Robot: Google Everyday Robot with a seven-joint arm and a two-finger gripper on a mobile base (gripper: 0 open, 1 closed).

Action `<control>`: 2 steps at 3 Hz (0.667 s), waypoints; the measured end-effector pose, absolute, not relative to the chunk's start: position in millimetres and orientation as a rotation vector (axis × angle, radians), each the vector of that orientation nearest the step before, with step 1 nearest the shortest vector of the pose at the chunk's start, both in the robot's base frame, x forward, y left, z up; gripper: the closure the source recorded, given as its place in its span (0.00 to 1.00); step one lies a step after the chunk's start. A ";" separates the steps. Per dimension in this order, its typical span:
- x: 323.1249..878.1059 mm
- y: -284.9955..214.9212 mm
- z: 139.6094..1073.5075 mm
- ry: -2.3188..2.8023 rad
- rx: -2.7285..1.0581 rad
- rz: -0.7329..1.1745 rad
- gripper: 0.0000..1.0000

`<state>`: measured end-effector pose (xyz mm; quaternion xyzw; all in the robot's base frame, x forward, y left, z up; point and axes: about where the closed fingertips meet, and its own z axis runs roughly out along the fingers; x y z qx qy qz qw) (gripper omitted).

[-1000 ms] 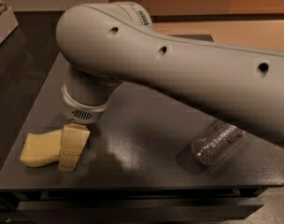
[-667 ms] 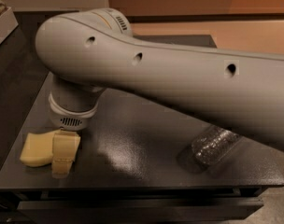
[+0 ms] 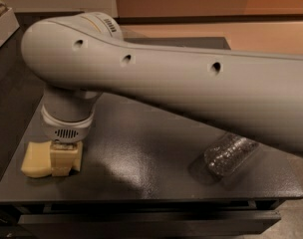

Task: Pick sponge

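- Since a second ago the arm [image 3: 181, 88] has swung further left and its wrist has dropped lower. The gripper [image 3: 66, 162] was at the right end of the sponge and now sits over its right part.
- The sponge [image 3: 36, 159] has stayed at the front left corner of the dark table [image 3: 141, 148]. It lies flat there, and only its pale yellow left half shows past the gripper.
- The gripper's cream-coloured end points down at a slant from the grey wrist and reaches to the tabletop. It overlaps the sponge and appears to touch it.
- Whether the gripper is spread or closed, and whether it has hold of the sponge, cannot be told, because the wrist and arm hide most of it.
- The only container-like thing is a clear crinkled plastic bottle [image 3: 230, 154]. It lies on its side on the right part of the table, well apart from the sponge, and has not moved. What it holds, if anything, cannot be made out.
- The thick grey arm crosses the whole view from the right edge to the wrist, passing above the bottle.
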<state>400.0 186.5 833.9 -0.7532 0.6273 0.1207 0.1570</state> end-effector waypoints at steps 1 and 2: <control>396.7 185.8 840.4 1.798 -2.168 0.385 0.64; 400.3 177.1 861.4 1.822 -2.138 0.413 0.87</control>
